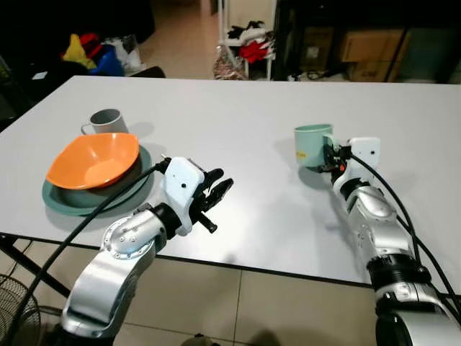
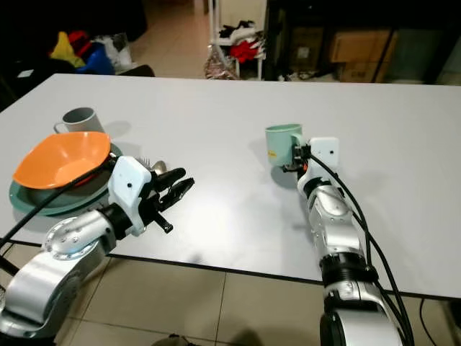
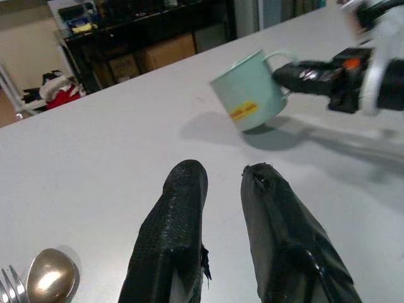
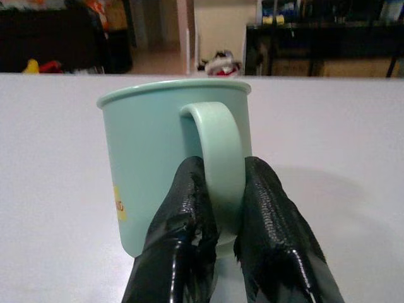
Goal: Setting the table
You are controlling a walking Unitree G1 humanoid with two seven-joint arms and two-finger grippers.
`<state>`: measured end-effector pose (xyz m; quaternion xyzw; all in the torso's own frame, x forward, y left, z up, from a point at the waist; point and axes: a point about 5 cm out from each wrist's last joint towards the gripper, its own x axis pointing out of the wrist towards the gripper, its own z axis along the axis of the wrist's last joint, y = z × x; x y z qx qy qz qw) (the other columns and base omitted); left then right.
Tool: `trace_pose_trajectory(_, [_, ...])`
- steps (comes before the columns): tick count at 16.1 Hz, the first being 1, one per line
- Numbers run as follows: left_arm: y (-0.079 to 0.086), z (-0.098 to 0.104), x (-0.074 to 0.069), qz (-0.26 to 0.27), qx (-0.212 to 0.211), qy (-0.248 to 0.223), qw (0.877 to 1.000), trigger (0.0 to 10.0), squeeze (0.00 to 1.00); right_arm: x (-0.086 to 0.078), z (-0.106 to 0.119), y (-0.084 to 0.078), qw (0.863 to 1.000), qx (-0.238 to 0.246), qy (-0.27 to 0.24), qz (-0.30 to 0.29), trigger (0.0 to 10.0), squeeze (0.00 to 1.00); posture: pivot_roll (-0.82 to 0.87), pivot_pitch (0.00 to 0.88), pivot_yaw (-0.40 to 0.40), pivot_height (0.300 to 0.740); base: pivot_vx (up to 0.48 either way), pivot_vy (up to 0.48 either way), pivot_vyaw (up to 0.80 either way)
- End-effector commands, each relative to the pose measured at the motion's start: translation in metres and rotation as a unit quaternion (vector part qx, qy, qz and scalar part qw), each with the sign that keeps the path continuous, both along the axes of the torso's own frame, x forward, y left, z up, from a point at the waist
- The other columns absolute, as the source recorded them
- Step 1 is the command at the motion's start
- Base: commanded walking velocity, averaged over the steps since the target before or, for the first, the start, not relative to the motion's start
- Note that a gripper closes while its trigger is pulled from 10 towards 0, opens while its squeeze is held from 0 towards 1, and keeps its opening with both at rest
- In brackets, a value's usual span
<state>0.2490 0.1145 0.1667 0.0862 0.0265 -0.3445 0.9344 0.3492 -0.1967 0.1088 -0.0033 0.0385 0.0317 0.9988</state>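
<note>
At the far left of the white surface (image 1: 238, 115) a grey mug (image 1: 106, 122) stands just behind a tilted orange plastic bowl (image 1: 94, 160) that rests on a teal plate (image 1: 141, 182), with a metal spoon (image 3: 49, 273) and fork beside them. The left pincer (image 1: 214, 193) hovers near the front edge, fingers slightly apart and empty. Well to its right, the right pincer (image 4: 218, 218) is clamped on the handle of a pale mint-green mug (image 1: 313, 145), held upright just above the surface; the mug lies directly ahead of that pincer, so the right arm likely sets it down.

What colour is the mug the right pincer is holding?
Pale mint green mug with a small yellow label; clearest in the right wrist view.
</note>
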Motion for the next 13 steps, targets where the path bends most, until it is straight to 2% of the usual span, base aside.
trace_pose_trajectory(1, [0.002,0.001,-0.004,-0.004,0.006,0.006,1.000,10.0,0.00,0.004,0.001,0.001,1.000,0.006,-0.006,-0.001,10.0,0.00,0.17,0.035,0.117,0.740,0.000,0.000,0.00])
trace_pose_trajectory(4, [0.003,0.003,-0.013,-0.011,0.010,0.013,1.000,10.0,0.00,0.009,-0.006,0.006,1.000,0.012,-0.004,0.001,10.0,0.00,0.20,0.072,0.119,0.740,0.000,0.000,0.00])
trace_pose_trajectory(10, [0.003,0.000,-0.029,-0.031,0.024,0.049,0.998,10.0,0.00,-0.002,-0.034,0.012,0.998,-0.048,0.027,-0.029,10.0,0.00,0.24,0.105,0.117,0.740,0.000,0.000,0.00])
trace_pose_trajectory(13, [0.004,-0.001,-0.033,-0.035,0.025,0.056,0.997,10.0,0.00,-0.003,-0.039,0.010,0.998,-0.021,0.042,-0.044,10.0,0.00,0.24,0.110,0.119,0.740,0.000,0.000,0.00])
